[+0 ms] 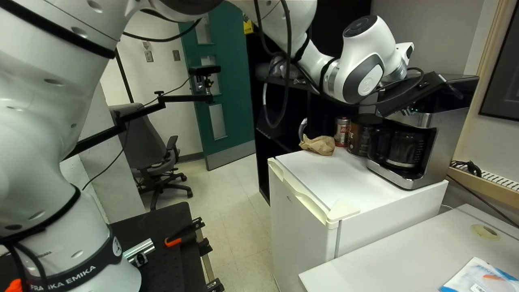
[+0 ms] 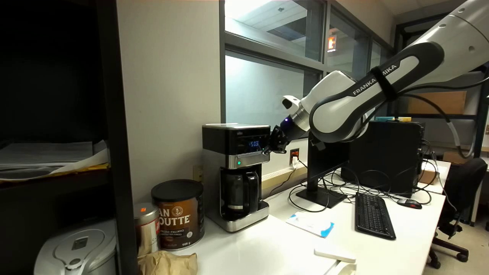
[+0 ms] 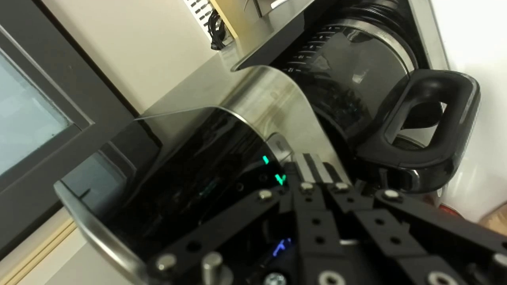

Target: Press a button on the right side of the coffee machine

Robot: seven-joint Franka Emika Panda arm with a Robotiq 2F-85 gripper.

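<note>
Pinched together on nothing, the Robotiq gripper (image 3: 313, 168) is crowding the right front of the drip coffee maker (image 2: 233, 162); the approach is looking complete, but no press is showing clearly!

Showing black and silver on coffee machine (image 2: 232, 161), black on pincer (image 3: 313, 169), white-lettered brown on lidded can (image 2: 178, 219).

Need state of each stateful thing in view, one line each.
Drip coffee maker: powered, green light lit
Blue display: lit, appears to read 5:03
Carafe: in the coffee maker; fill level unclear
Hand: shut, at the coffee maker's front; contact unclear
Mini-fridge door: shut
Van Houtte coffee can: upright, capped
Illy tin: upright
Paper bag: crumpled
Teal door: appears open
</note>
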